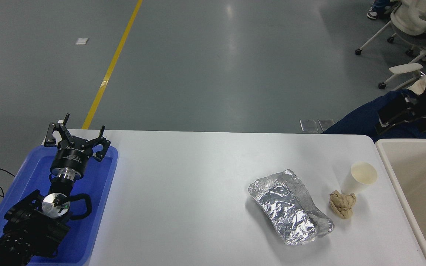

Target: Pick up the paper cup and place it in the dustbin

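Note:
The paper cup (pixel 361 178) stands upright on the white table (pixel 198 192) near its right edge, with its cream inside showing. The dustbin (pixel 387 157) stands just right of the table, and only part of it is in view. My right gripper (pixel 385 119) hovers beyond the bin's far corner, high above and behind the cup and well apart from it. It is partly cut off by the picture's right edge and holds nothing that I can see. My left gripper (pixel 77 137) is parked open over the blue tray (pixel 104 192) at the lower left.
A crumpled tan paper ball (pixel 342 204) lies just in front of the cup. A crinkled silver foil tray (pixel 290 207) lies to its left. A person's blue-trousered leg (pixel 357 118) and office chairs (pixel 409 33) are beyond the table's far right corner.

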Controlling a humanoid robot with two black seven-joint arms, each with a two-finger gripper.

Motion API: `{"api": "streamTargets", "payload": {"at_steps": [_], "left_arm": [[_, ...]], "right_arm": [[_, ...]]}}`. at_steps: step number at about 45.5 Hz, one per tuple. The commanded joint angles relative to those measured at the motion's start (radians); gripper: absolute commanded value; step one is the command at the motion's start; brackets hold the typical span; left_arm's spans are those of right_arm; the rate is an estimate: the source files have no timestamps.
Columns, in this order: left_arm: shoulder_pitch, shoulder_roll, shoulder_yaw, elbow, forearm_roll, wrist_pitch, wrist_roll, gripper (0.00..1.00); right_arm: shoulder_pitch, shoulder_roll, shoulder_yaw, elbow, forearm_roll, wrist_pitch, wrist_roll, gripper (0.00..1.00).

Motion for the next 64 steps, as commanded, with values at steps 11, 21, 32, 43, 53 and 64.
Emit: {"api": "streamTargets", "payload": {"at_steps": [11,21,32,43,53,64], "left_arm": [[0.000,0.000,-0.001,0.000,0.000,0.000,0.000,1.00],[0.000,0.000,0.001,0.000,0.000,0.000,0.000,1.00],[0.000,0.000,-0.001,0.000,-0.001,0.000,0.000,1.00],[0.000,0.000,-0.001,0.000,-0.001,0.000,0.000,1.00],[0.000,0.000,-0.001,0.001,-0.001,0.000,0.000,1.00],[0.000,0.000,0.001,0.000,-0.001,0.000,0.000,1.00]], "right_arm": [[-0.355,-0.004,-0.002,-0.107,0.230,-0.327,-0.009,1.00],[-0.560,0.006,0.014,-0.223,0.233,-0.490,-0.032,1.00],[-0.795,0.026,0.149,-0.421,0.232,-0.495,-0.048,1.00],[-0.922,0.055,0.196,-0.479,0.235,-0.567,-0.103,1.00],[-0.956,0.055,0.216,-0.481,0.319,-0.585,-0.134,0.85],[-0.973,0.055,0.216,-0.479,0.361,-0.621,-0.173,0.41]]}}
